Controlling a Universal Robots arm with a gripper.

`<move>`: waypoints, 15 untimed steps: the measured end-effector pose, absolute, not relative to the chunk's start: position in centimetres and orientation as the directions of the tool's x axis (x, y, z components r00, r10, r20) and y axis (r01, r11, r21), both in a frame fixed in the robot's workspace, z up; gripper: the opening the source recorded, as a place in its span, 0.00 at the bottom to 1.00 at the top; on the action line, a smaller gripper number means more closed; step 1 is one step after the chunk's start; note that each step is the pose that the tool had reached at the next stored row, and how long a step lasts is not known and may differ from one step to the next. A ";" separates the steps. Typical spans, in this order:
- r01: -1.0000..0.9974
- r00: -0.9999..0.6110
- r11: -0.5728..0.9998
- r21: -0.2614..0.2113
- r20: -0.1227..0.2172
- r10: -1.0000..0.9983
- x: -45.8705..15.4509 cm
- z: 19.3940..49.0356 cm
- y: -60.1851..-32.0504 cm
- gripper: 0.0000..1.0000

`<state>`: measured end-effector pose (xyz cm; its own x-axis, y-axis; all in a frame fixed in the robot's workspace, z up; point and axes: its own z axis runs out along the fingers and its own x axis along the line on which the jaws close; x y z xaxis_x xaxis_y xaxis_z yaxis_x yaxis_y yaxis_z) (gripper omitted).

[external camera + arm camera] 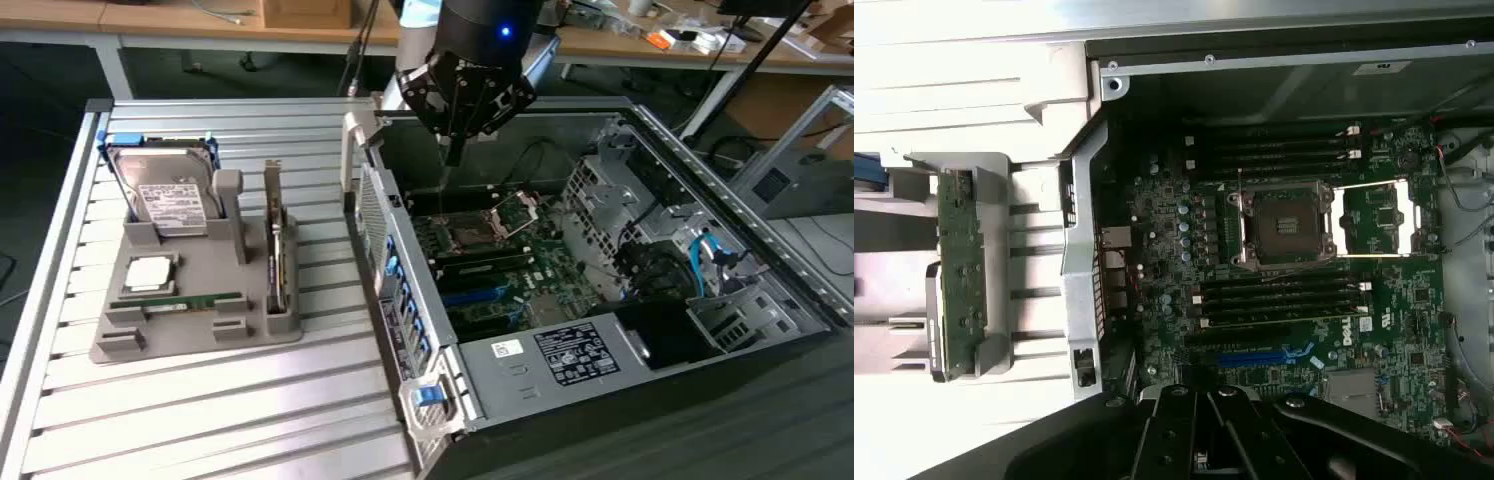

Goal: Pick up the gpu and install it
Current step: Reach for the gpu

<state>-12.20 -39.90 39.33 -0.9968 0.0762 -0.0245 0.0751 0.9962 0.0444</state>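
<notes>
Barely begun, judging by how things lie. Underneath everything, a slatted metal table [200, 430]. On it, taking up the exterior view's right, an open computer case [387, 250] with the side panel off and the motherboard [501, 270] bare inside. Just beside the case, toward the exterior view's left, a grey holder [187, 335] with several parts parked in it. On the side of the holder far from the case, a boxy hard drive [167, 200] propped upright.

In the holder slot nearest the case, standing on its long edge, the gpu [275, 240]: a dark board, upright and untouched, with nothing gripping it. Seen edge-on from the wrist view too [961, 270], outside the case wall. Lower in the holder, away from the case, a square processor [150, 272] and a narrow green memory stick [194, 300].

Hanging above the case, over the motherboard, the fingers [454, 150], pressed together with nothing between them and well apart from the gpu. Inside the case, a blue expansion slot [1259, 357] with no card seated.

No pick-up made and no install made, so by this reading the whole job is left to do.
</notes>
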 end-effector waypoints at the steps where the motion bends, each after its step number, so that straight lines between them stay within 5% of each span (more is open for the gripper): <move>1: 0.075 -0.997 0.996 0.044 -0.024 0.076 -12.2 39.3 -39.9 0.11; 15: 0.075 -0.997 0.996 0.044 -0.024 0.076 -13.4 39.3 -39.9 0.11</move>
